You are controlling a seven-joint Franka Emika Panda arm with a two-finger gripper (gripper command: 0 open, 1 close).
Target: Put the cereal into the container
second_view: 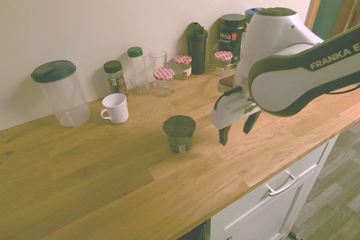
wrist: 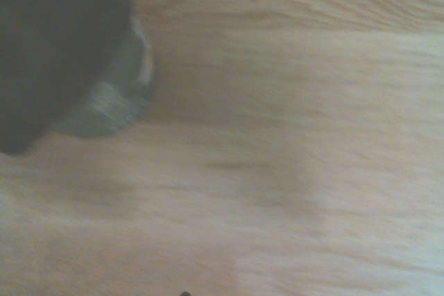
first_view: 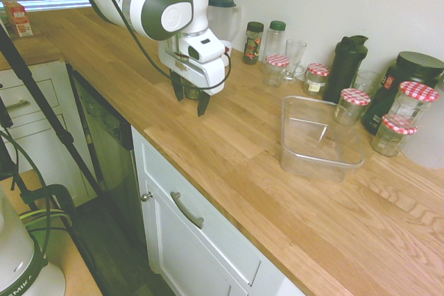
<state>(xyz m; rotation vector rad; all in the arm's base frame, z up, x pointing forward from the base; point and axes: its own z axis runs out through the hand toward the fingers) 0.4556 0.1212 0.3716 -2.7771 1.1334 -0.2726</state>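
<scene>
At the centre of the second exterior view, the cereal (second_view: 179, 133) stands upright on the bench (second_view: 84, 195), and I have the gripper (second_view: 237, 127) just right of it, fingers spread wide and empty, pointed down so they can straddle the pot from above. The container (first_view: 320, 138) waits open-topped at centre right of the first exterior view, well apart, in front of the jars (first_view: 397, 129) so nothing blocks the drop.

wall (second_view: 84, 15): plain white | countertop (first_view: 243, 150): oak planks | cabinets (first_view: 201, 247): white, metal handles | floor (first_view: 118, 254): dark wood
</scene>
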